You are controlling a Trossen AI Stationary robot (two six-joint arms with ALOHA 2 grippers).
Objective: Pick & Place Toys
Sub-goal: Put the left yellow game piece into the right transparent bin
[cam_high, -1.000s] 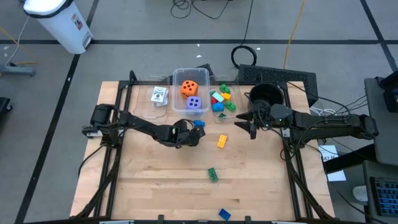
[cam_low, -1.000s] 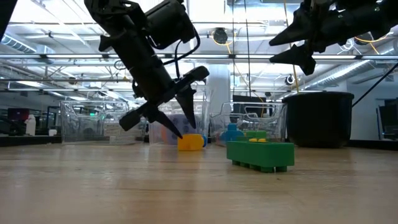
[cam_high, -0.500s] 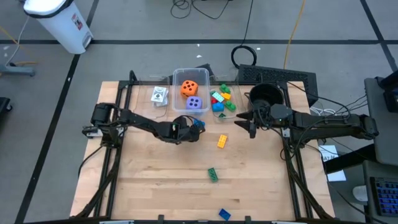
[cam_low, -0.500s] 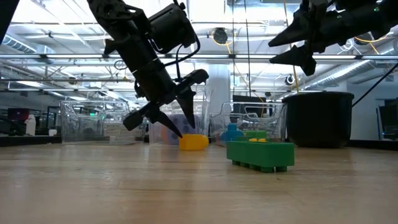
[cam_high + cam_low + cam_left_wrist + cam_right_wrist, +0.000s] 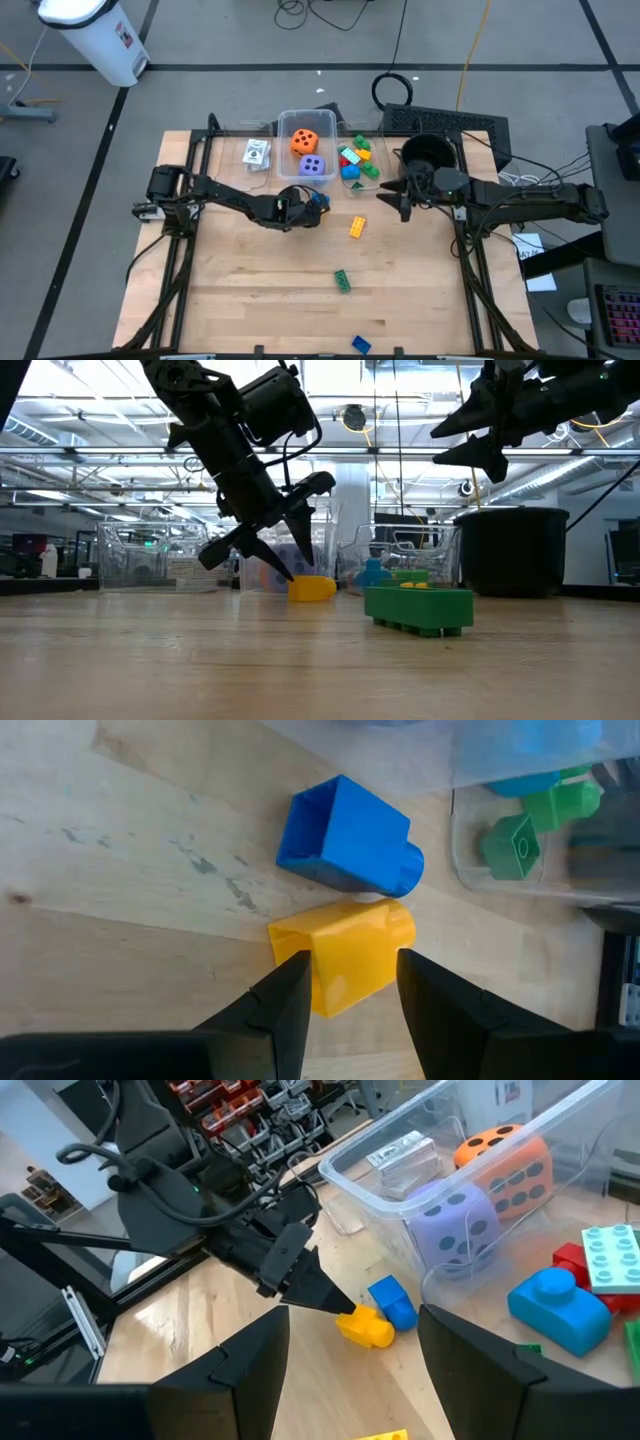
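Wooden table [image 5: 250, 290] fills the middle of the overhead frame, grey floor all round it. Along its upper edge sit clear bins: the centre bin [image 5: 284, 121] holds an orange die [image 5: 304, 140] and a purple die [image 5: 312, 167], the one to its right holds a heap of coloured bricks [image 5: 356, 160], and to the left lies a pack of cards [image 5: 257, 153]. A black pot [image 5: 427, 152] stands at the upper right.

Just below the centre bin the left gripper [image 5: 311, 207] is down at the table, its jaws narrowly apart at a small yellow brick [image 5: 345, 953], not yet closed on it; a blue brick [image 5: 347, 841] lies touching that yellow one. The right gripper [image 5: 397, 195] hangs above the table right of centre, near the pot, jaws parted fairly wide with nothing between them.

Loose on the boards are another yellow brick [image 5: 357, 227] at centre, a green brick [image 5: 342, 281] lower down, and a blue brick [image 5: 360, 345] at the bottom edge
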